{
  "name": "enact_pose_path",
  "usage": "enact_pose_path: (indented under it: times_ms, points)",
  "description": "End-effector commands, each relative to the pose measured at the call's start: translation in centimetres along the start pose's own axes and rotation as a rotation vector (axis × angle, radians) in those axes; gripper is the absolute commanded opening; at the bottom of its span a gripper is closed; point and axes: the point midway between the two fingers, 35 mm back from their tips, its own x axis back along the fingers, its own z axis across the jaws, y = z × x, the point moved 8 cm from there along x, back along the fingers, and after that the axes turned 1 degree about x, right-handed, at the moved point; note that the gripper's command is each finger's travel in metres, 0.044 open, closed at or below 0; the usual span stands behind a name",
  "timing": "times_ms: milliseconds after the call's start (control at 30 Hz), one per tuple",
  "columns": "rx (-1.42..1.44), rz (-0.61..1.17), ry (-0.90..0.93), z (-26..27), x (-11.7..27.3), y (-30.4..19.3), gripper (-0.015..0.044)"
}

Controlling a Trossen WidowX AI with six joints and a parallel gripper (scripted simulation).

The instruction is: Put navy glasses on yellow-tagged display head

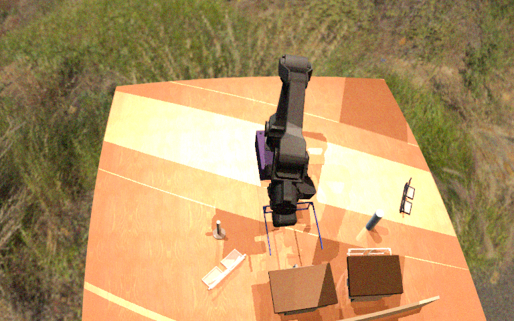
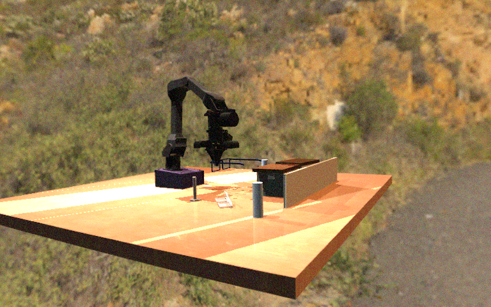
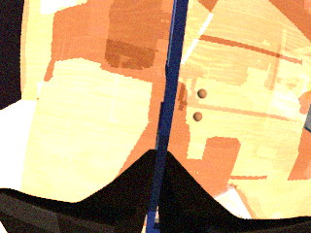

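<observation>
The navy glasses [image 1: 317, 227] [image 2: 242, 159] [image 3: 171, 87] are held above the table [image 1: 151, 234] [image 2: 181, 224], their front pinched near the middle by the closed claw [image 1: 286, 207] [image 2: 216, 165] [image 3: 158, 157], with both temples open and pointed toward the brown-topped block [image 1: 302, 289] [image 2: 277, 167]. That block and the other one [image 1: 375, 276] [image 2: 297, 161] are taken to be the display heads; no yellow tag can be made out, so the target cannot be confirmed from here. Little weight is to be expected of so thin a frame, and it should be fairly stiff along the front, but the long, slender temples could be flexed or knocked askew if an edge were caught. Since only a narrow strip is gripped, some pivoting about the fingertips must be allowed for (a smooth bar offers little to bite on). The present hold near the bridge is judged the right one, as both sides are left balanced and the temples free to be passed behind the ears. A slow, level approach is called for, with no squeeze added and the neighbouring head given a wide berth.
</observation>
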Motion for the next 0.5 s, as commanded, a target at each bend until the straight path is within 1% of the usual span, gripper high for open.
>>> enact_pose_path:
  times_ms: [0,467]
  points:
    - [0.003,-0.007,0.002,0.0,-0.5,0.0,0.0]
    - [0.003,-0.007,0.002,0.0,-2.0,0.0,0.0]
